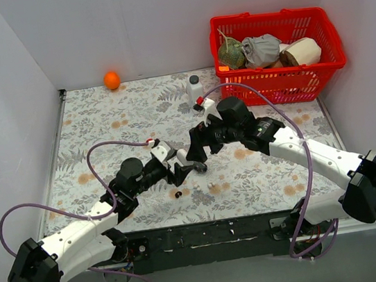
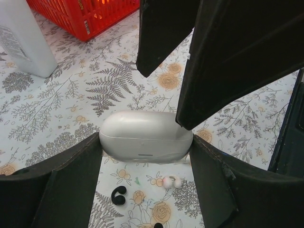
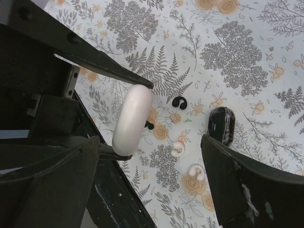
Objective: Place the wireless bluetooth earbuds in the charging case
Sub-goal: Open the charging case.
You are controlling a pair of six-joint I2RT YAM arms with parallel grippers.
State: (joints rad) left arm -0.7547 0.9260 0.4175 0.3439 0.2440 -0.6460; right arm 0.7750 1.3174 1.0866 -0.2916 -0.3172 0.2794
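The big table [image 1: 102, 125] has a flowery cloth on it. The red basket [image 1: 280, 75] sits well away from the white case [image 2: 145, 135], at the far side, and the white bottle [image 2: 21, 38] stands between them.

The left gripper [image 2: 145, 148] pinches the white case from both ends, with one finger pressed on each side. The case is lifted well off the cloth. Its lid looks shut, with just a thin line along the front.

The right gripper [image 3: 151, 138] hangs just over the white case. Its fingers are spread wide and hold nothing.

A black case [image 3: 222, 124] lies on the cloth near the white case. It looks shut too.

The tiny buds lie loose on the cloth close by the white case. One black bud [image 3: 179, 101] is between the two cases. Two white buds [image 3: 178, 148] lie next to each other, just past it. None are in a case yet.

I think this is the step of getting the case ready. One arm holds it steady so the other can open it. Next, the lid needs to be flipped up, and that takes a careful push at the thin line. Only then can a bud be picked up. The buds are very small, so the fingers must close right on one.
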